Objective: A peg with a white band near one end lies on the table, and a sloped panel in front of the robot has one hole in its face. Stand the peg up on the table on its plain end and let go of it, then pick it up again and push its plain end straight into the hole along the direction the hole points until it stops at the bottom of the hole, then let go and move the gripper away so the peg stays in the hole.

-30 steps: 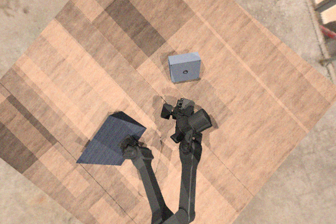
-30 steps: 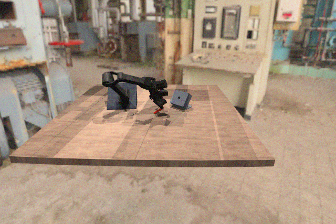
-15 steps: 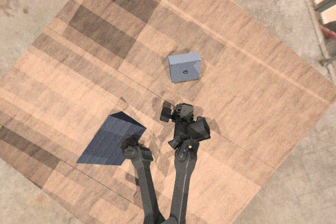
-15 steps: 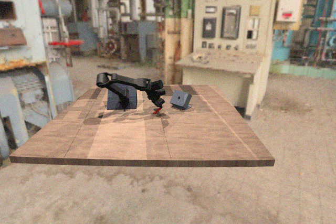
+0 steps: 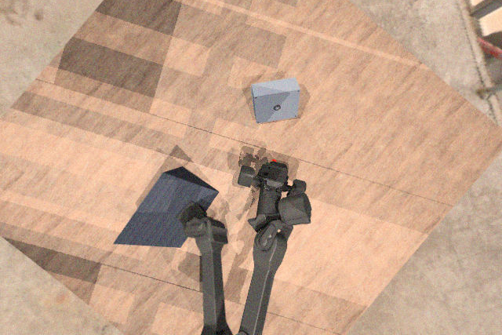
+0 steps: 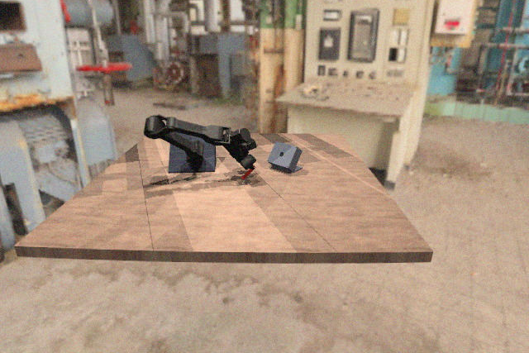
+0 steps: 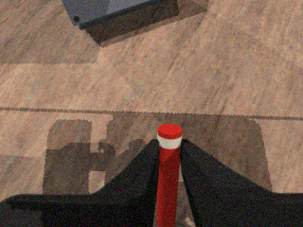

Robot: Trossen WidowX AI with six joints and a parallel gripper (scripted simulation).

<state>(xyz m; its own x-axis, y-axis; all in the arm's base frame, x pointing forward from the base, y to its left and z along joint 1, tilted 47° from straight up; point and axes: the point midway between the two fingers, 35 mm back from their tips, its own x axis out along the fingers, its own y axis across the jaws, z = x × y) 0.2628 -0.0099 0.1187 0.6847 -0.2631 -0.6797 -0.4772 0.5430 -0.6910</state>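
My gripper (image 6: 251,167) (image 7: 169,145) is shut on the red peg (image 6: 246,174) (image 7: 168,189), close to its white band (image 7: 169,142). The banded end is uppermost and pokes out between the fingertips. The peg slants down from the fingers in the exterior view; whether its lower, plain end touches the table (image 6: 239,229) cannot be told. Only a speck of the peg (image 5: 274,160) shows in the top view. The blue-grey sloped panel (image 5: 265,110) (image 6: 278,161) (image 7: 111,7) stands beyond the gripper, its one hole (image 5: 277,107) (image 6: 281,154) visible. The hole is out of the wrist view.
A large dark blue wedge-shaped block (image 5: 151,213) (image 6: 177,163) stands on the table beside the arm, and part of the arm passes over or in front of it. Shadows of the arm and gripper fall on the table around the peg.
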